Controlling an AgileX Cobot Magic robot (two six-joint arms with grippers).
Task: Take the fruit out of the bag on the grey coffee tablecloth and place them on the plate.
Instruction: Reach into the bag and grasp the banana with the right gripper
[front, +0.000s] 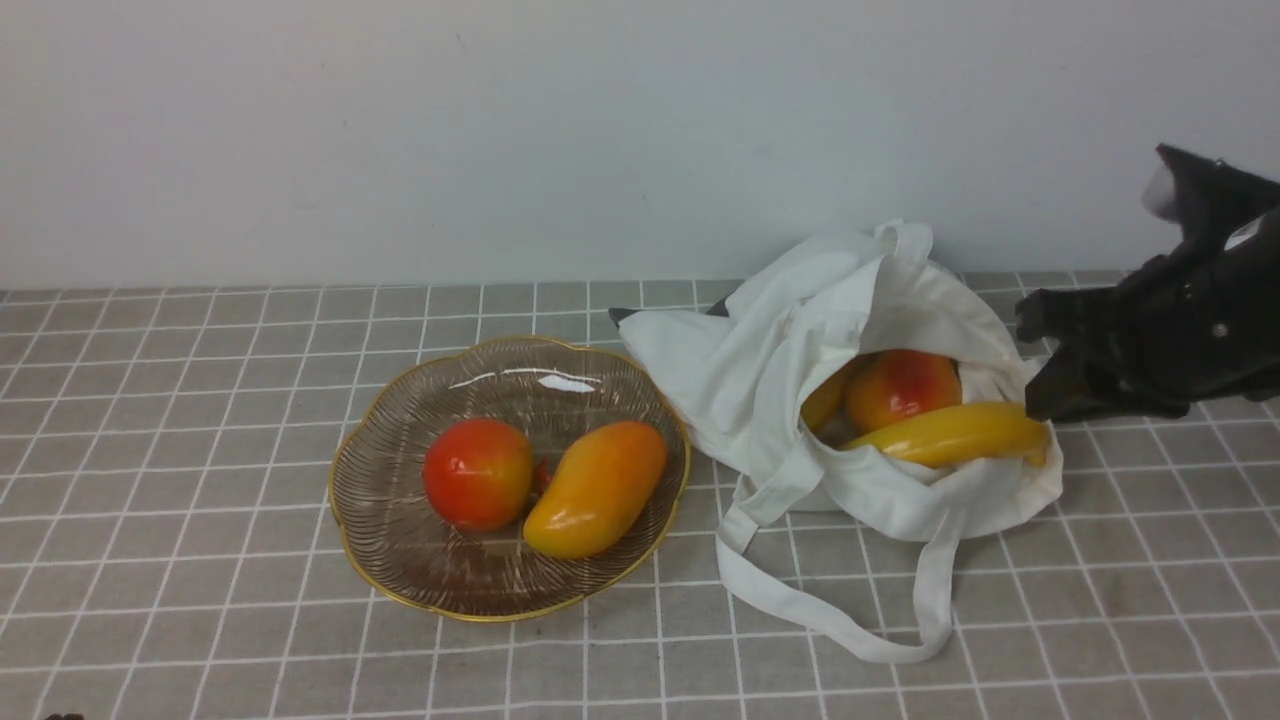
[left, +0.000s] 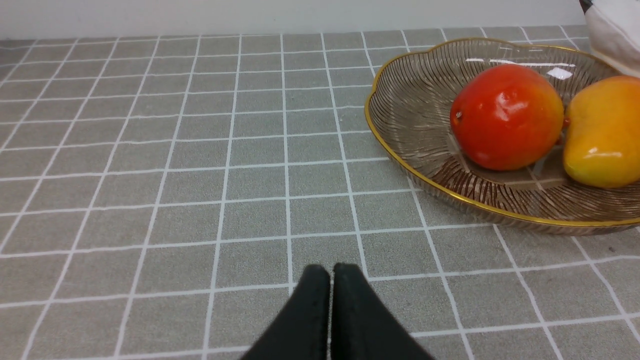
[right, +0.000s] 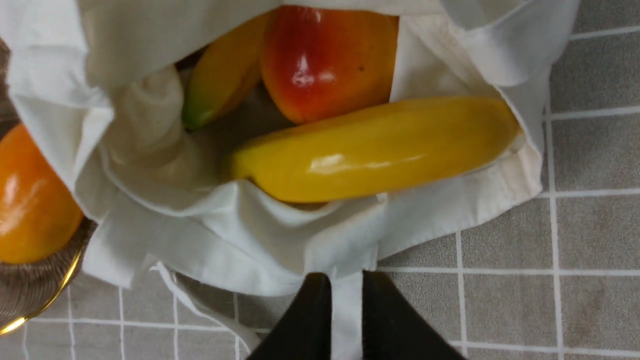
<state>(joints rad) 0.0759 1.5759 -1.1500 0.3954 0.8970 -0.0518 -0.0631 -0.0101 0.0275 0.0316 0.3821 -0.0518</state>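
Banana (front: 950, 432) in bag (front: 760, 370) lies parallel to front edge — right end near right gripper (right: 345, 305), narrowly parted, empty; left gripper (left: 330, 280) pressed together.

Bag (front: 900, 300) lip covers the near edge of the banana (front: 950, 432). Red-orange fruit (front: 900, 385) behind it: lower part masked by the banana, far side by cloth. Third fruit (front: 825, 398), yellow-orange, to its left: mostly under cloth, kind not determinable.

Plate (front: 400, 560): small red object (front: 541, 478) between round red fruit (front: 478, 474) and mango (front: 597, 488), mostly hidden, unidentified.

Right gripper (front: 1030, 360): arm cut off by the right frame edge. Whether its fingers (right: 310, 320) touch the bag strap (right: 345, 280): cannot tell.

Dark print (front: 622, 314) at the bag's far left corner: unreadable.
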